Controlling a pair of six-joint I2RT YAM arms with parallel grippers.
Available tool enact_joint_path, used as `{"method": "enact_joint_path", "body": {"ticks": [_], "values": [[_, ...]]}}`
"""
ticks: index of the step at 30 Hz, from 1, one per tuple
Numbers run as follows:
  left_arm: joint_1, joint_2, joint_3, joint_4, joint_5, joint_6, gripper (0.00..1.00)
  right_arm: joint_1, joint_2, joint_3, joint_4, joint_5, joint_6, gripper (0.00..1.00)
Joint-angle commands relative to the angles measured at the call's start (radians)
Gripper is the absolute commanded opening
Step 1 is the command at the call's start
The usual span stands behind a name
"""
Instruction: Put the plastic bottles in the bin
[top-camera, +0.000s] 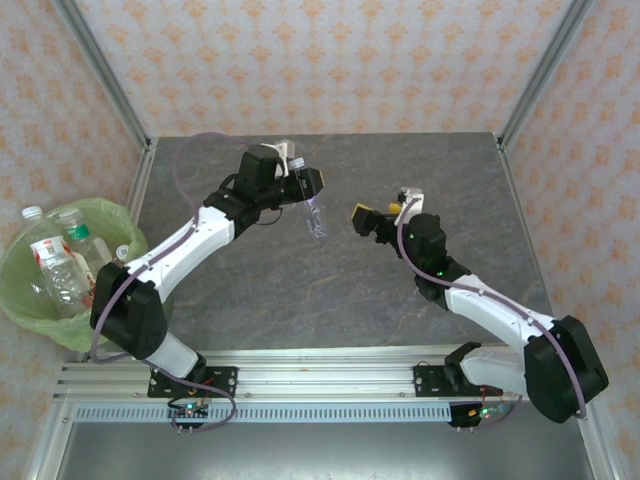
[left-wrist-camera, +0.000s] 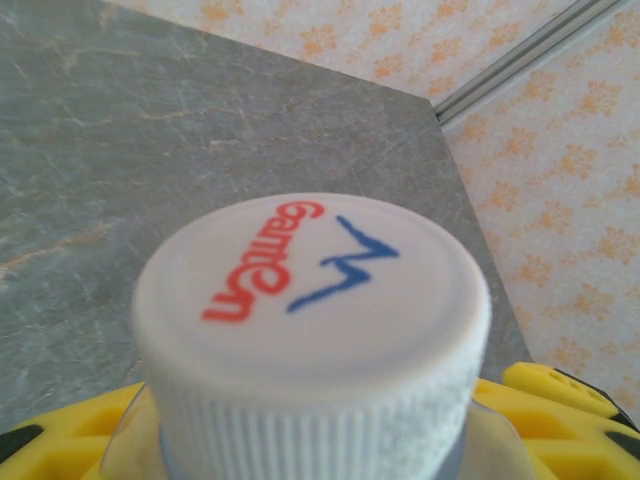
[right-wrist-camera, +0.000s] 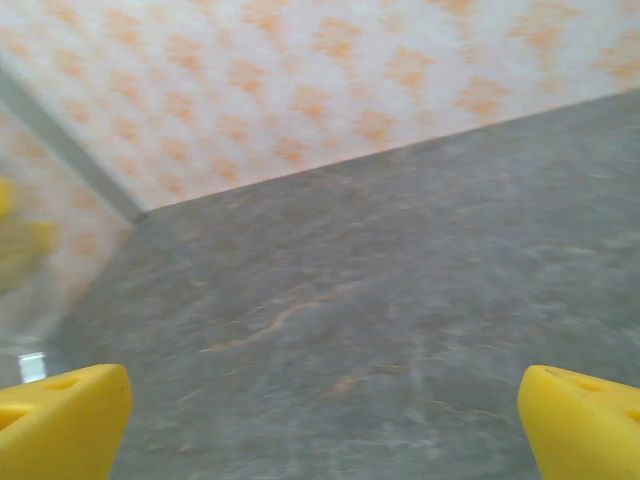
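Up close in the left wrist view, the white ribbed cap carries a red word that seems to read "Ganten", beside a blue zigzag mark. That cap tops a clear bottle, which the left gripper clamps near the neck, its yellow fingers at either side. In the top view the bottle hangs tilted above the grey stone-patterned table, between the two arms and well apart from the bin. Any print on its body is too small to read.

The bin, lined with a light-green bag, stands off the table's left edge and holds several bottles with white caps; one has a red-and-white label, its text illegible.

The right gripper faces the held bottle, its yellow fingertips spread wide with nothing between them.
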Motion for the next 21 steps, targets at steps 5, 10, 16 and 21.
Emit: {"method": "enact_joint_path", "body": {"ticks": [5, 10, 16, 21], "values": [[-0.007, -0.141, 0.050, -0.199, -0.176, 0.124, 0.54, -0.008, 0.087, -0.012, -0.020, 0.231, 0.071, 0.99], [-0.004, -0.245, 0.065, -0.328, -0.302, 0.156, 0.54, -0.014, 0.164, 0.045, -0.005, 0.215, 0.051, 0.99], [-0.002, -0.372, 0.118, -0.524, -0.615, 0.194, 0.54, -0.015, 0.240, 0.103, 0.018, 0.165, 0.035, 0.99], [0.002, -0.477, 0.159, -0.633, -0.833, 0.241, 0.54, -0.017, 0.285, 0.131, 0.041, 0.147, 0.041, 0.99]]}}
